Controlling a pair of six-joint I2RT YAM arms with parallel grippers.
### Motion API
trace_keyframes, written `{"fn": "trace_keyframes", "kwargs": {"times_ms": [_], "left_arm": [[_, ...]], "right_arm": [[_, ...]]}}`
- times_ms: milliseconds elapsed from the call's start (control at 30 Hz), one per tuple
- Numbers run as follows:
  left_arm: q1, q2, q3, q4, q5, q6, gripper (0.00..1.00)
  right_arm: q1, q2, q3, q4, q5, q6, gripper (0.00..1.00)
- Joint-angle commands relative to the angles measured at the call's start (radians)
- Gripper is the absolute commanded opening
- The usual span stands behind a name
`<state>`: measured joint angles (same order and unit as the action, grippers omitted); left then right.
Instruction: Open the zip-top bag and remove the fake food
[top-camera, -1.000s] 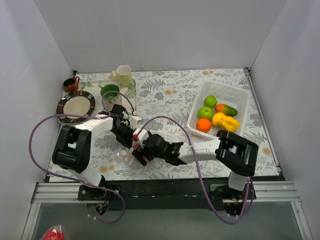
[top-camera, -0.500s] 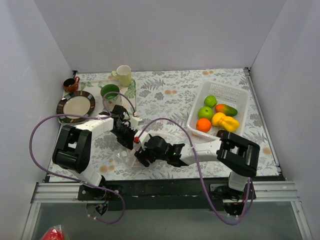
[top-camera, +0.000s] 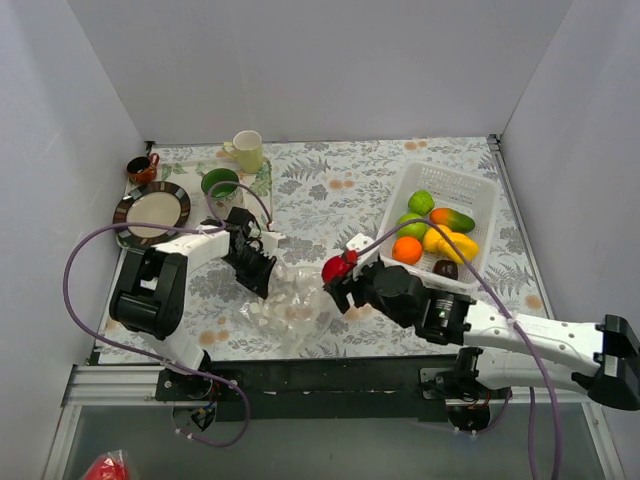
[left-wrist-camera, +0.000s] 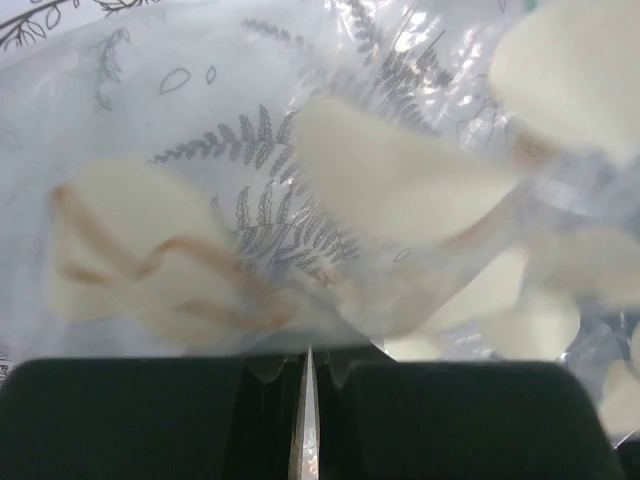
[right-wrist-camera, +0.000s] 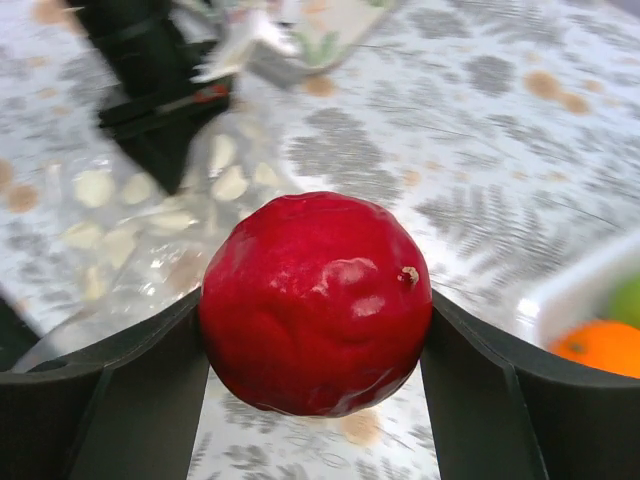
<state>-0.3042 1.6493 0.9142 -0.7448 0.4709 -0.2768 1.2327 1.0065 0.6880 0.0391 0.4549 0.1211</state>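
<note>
The clear zip-top bag (top-camera: 285, 300) lies crumpled on the table near its front left; it fills the left wrist view (left-wrist-camera: 330, 190). My left gripper (top-camera: 262, 272) is shut on the bag's edge, a thin sliver of plastic between the jaws. My right gripper (top-camera: 340, 272) is shut on a glossy red fruit (top-camera: 336, 267) and holds it above the table, right of the bag; the red fruit (right-wrist-camera: 315, 300) fills the right wrist view. More fake food, green (top-camera: 410, 224), orange (top-camera: 406, 249) and yellow (top-camera: 452, 244), lies in the white basket (top-camera: 470, 190).
A cream mug (top-camera: 247, 151), a green mug (top-camera: 220, 184), a brown cup (top-camera: 141, 169) and a dark plate (top-camera: 151, 211) stand at the back left. White walls close in three sides.
My right gripper has pulled out of the bag and moved right and up with the red fruit. The bag now lies uncovered. The left gripper has stayed on the bag's edge.
</note>
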Motion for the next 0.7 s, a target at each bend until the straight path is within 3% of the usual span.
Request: {"fn": "trace_keyframes", "kwargs": {"times_ms": [0,133,267,300,333,367,433,533,567,667], "left_arm": [[-0.003,0.029,0.047,0.007,-0.031,0.002,0.00],[-0.001,0.006,0.127,-0.028,0.024,-0.015,0.00],[-0.003,-0.031,0.221,-0.044,0.064,-0.047,0.02],[-0.003,-0.032,0.239,-0.050,0.081,-0.051,0.07],[-0.001,-0.036,0.261,-0.057,0.090,-0.058,0.20],[-0.003,-0.043,0.293,-0.068,0.097,-0.059,0.23],[-0.003,-0.057,0.317,-0.068,0.109,-0.067,0.33],[-0.003,-0.078,0.344,-0.050,0.101,-0.097,0.87],[-0.003,-0.082,0.350,-0.039,0.097,-0.105,0.98],[-0.001,-0.097,0.345,0.004,0.071,-0.143,0.98]], "right_arm": [[-0.116,-0.127,0.019,-0.188,0.257,-0.038,0.55],[-0.377,-0.189,0.037,-0.194,0.312,-0.046,0.56],[-0.544,-0.131,0.100,-0.289,0.300,0.024,0.81],[-0.582,-0.088,0.117,-0.321,0.300,0.041,0.87],[-0.596,-0.068,0.148,-0.375,0.303,0.073,0.91],[-0.604,-0.050,0.160,-0.398,0.310,0.087,0.98],[-0.621,-0.006,0.182,-0.435,0.330,0.109,0.98],[-0.625,0.026,0.215,-0.498,0.355,0.124,0.98],[-0.625,0.024,0.220,-0.504,0.354,0.117,0.98],[-0.625,-0.022,0.211,-0.466,0.320,0.079,0.98]]}}
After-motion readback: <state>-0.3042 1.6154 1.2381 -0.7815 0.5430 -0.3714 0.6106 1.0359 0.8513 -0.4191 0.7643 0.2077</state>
